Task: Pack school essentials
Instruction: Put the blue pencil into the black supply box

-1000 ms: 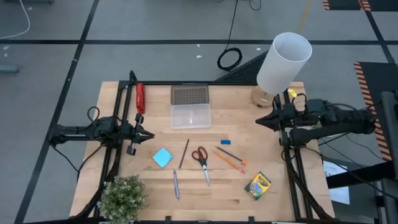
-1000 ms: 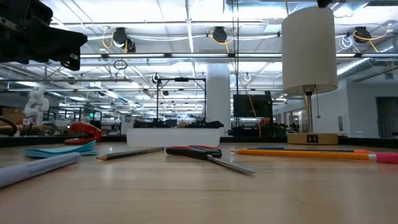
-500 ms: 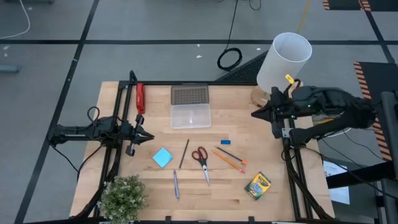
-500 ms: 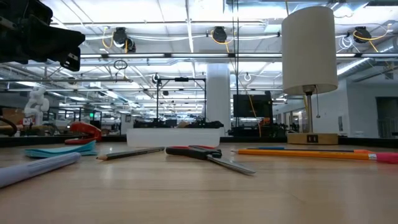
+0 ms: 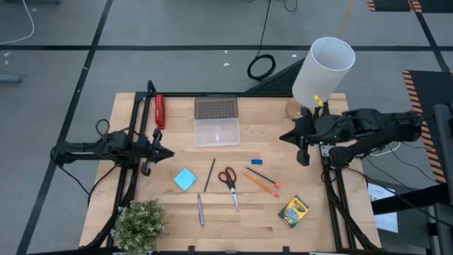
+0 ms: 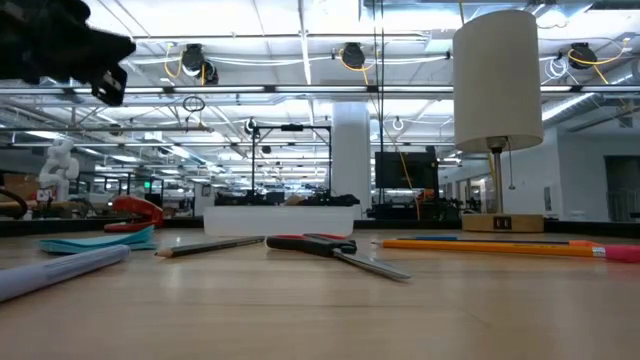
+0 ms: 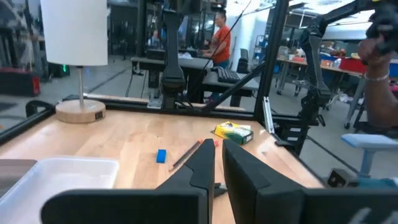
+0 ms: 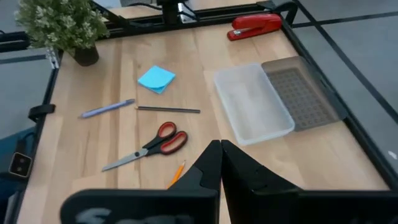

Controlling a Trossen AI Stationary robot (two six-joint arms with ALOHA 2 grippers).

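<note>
The school essentials lie loose on the wooden table: red-handled scissors [image 5: 228,183], orange pencils [image 5: 260,180], a dark pencil [image 5: 209,174], a silvery pen [image 5: 200,210], a tiny blue eraser [image 5: 256,161], a blue note pad [image 5: 185,178] and a green-yellow crayon box [image 5: 293,210]. My left gripper [image 5: 170,154] hovers shut at the table's left, left of the note pad. My right gripper [image 5: 283,137] hovers shut at the right, above bare wood beyond the eraser. In the right wrist view the scissors [image 8: 149,149] lie just left of its gripper's tips.
A clear open box [image 5: 217,132] with its dark lid [image 5: 216,108] sits at the far middle. A red stapler [image 5: 160,111] lies far left, a white-shaded lamp [image 5: 322,71] stands far right, and a potted plant [image 5: 139,223] sits at the near left corner.
My right gripper has swung a short way toward the table's left, out from the right edge over the tabletop, staying shut. The things on the table have not moved.
</note>
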